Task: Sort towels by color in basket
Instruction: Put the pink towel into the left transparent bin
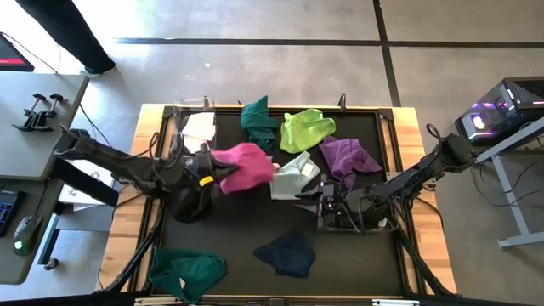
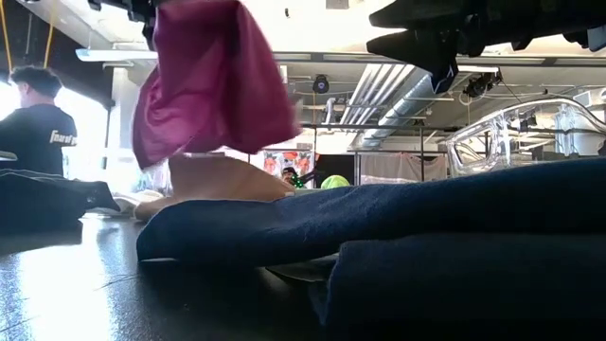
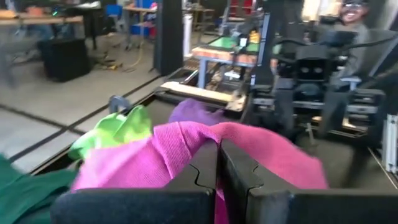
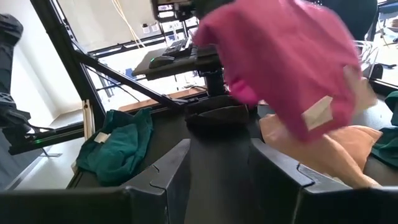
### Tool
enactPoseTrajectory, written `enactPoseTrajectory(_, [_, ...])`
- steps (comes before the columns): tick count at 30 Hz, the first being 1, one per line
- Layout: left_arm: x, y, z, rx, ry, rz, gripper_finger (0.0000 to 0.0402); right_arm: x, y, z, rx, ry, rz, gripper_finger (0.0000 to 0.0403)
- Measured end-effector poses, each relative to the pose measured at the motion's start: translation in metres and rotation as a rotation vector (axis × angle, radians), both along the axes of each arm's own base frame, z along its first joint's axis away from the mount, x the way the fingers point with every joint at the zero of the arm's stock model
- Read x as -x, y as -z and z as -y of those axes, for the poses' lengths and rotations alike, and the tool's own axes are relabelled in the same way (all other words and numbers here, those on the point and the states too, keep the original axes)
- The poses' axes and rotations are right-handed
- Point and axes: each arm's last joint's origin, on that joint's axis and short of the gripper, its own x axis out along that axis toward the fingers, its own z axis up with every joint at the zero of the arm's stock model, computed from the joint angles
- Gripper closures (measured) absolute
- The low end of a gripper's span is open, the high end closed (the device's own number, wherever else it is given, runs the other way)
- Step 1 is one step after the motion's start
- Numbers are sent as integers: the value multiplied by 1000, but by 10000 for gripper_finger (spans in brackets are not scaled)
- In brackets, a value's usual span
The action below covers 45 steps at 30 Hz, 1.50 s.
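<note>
Left gripper pinching magenta towel, lifted | peach towel shows only in right wrist/low views | right gripper spread, seemingly low over table

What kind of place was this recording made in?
Most likely a robotics lab or workshop: exposed ceiling ducts, a bare concrete floor, and a lit computer tower beside the table. The left gripper holds a magenta towel.

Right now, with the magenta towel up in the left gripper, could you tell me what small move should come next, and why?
Probably carry it sideways and clear of the pile before lowering. The left gripper is shut on the magenta towel, which hangs above the table in the low view, over the peach towel. The right gripper is open near the table's middle, close by, so keep the path away from it.
</note>
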Motion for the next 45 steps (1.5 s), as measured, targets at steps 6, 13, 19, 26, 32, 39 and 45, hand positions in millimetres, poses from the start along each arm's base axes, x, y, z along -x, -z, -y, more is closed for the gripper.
enactPoseTrajectory(6, [-17,15,14,-68,37,-52,401,0,2,0,9,-14,-24,252])
enactPoseTrajectory(13, [-22,15,12,-174,-130,-95,401,0,2,-1,10,-20,-21,252])
enactPoseTrajectory(19, [-15,-35,4,-415,-407,-130,401,0,2,0,12,-5,-21,252])
enactPoseTrajectory(26, [11,-76,-30,-561,-902,-409,401,0,3,0,15,-5,-27,252])
enactPoseTrajectory(32, [33,-55,-65,-515,-994,-443,401,1,4,0,1,-3,-37,252])
enactPoseTrajectory(39, [51,1,-110,-228,-1011,-417,401,1,5,0,-6,-1,-51,252])
enactPoseTrajectory(45, [63,36,-137,-4,-1025,-436,401,1,6,0,-3,-1,-58,252])
